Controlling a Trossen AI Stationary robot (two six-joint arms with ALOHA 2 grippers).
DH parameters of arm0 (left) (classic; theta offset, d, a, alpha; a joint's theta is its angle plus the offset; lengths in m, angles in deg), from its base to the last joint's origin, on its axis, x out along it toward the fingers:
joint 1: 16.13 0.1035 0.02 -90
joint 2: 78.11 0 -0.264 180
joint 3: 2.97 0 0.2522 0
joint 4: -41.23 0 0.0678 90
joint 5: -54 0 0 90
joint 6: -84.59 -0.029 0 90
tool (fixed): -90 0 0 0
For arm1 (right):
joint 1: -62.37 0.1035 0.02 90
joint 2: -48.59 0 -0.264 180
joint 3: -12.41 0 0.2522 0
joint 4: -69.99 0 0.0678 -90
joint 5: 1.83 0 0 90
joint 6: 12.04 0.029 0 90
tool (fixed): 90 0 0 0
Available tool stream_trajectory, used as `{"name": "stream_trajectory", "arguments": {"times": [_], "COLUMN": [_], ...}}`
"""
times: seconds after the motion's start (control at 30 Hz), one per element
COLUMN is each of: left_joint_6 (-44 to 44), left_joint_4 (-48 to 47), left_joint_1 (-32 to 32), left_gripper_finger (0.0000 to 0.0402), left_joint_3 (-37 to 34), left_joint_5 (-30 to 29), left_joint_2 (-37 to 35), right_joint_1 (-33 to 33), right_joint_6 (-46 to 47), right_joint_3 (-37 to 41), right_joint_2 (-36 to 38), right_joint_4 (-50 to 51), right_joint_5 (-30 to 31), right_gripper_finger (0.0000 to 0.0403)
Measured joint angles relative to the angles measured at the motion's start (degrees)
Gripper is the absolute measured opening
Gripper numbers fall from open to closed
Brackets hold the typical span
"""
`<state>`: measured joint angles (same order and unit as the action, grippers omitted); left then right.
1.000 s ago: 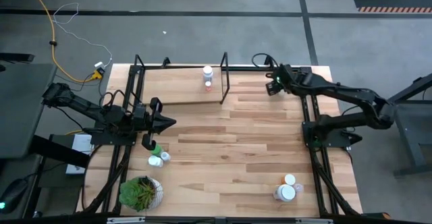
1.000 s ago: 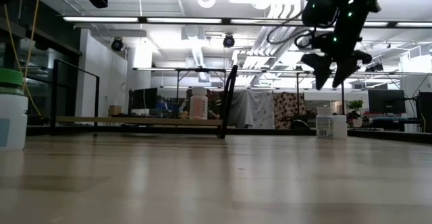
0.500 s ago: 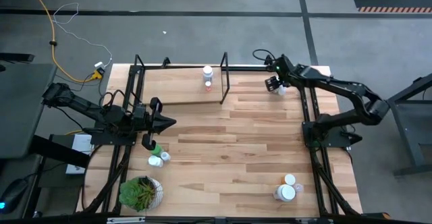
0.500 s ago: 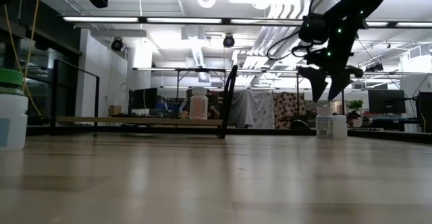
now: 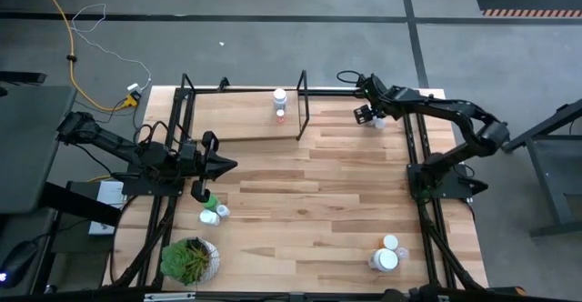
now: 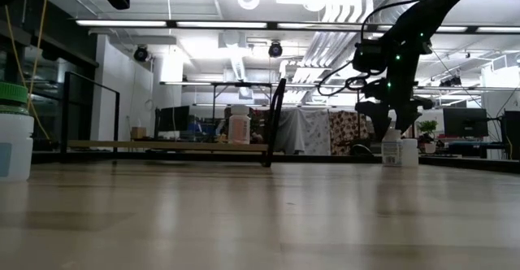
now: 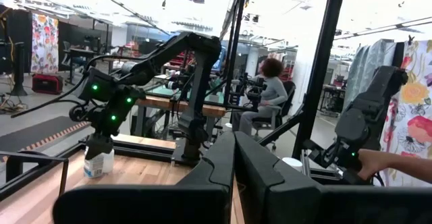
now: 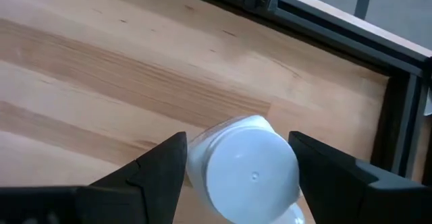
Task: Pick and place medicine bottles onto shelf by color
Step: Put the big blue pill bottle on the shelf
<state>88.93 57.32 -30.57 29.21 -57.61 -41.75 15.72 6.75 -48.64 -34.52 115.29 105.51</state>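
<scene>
Right jaws: my right gripper (image 8: 236, 166) stands part open, fingers on either side of a white bottle (image 8: 246, 163), holding nothing yet.
Bottle: upright at two o'clock on the table (image 5: 355, 202), beside the shelf (image 5: 241, 120).
Left jaws: my left gripper (image 5: 227, 166), shut and empty, waits at nine o'clock.

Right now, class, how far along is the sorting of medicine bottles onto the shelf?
Done: one white bottle and an orange one stand on the shelf. In hand: the right gripper hangs open around a white bottle at the table's far right corner, not yet gripped. Left: the green bottle, the white bottles beside it, and the near-right three. The left gripper waits shut.
</scene>
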Motion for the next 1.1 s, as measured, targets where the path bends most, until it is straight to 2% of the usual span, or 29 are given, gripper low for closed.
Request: {"name": "stream_trajectory", "arguments": {"times": [0.4,0.67,0.8,1.1], "left_joint_6": [0.0,0.0,0.0,0.0], "left_joint_4": [0.0,0.0,0.0,0.0], "left_joint_1": [0.0,0.0,0.0,0.0], "left_gripper_finger": [0.0,0.0,0.0,0.0], "left_joint_3": [0.0,0.0,0.0,0.0], "left_joint_5": [0.0,0.0,0.0,0.0], "left_joint_2": [0.0,0.0,0.0,0.0], "right_joint_1": [0.1,0.2,0.2,5.9], "right_joint_6": [0.7,3.2,3.7,3.1], "right_joint_3": [0.0,-0.1,-0.4,-10.0], "right_joint_2": [0.2,0.4,0.4,1.9], "right_joint_4": [0.0,1.5,2.2,10.6], "right_joint_5": [0.0,0.3,0.2,-0.2], "right_gripper_finger": [0.0248,0.0178,0.016,0.017]}}
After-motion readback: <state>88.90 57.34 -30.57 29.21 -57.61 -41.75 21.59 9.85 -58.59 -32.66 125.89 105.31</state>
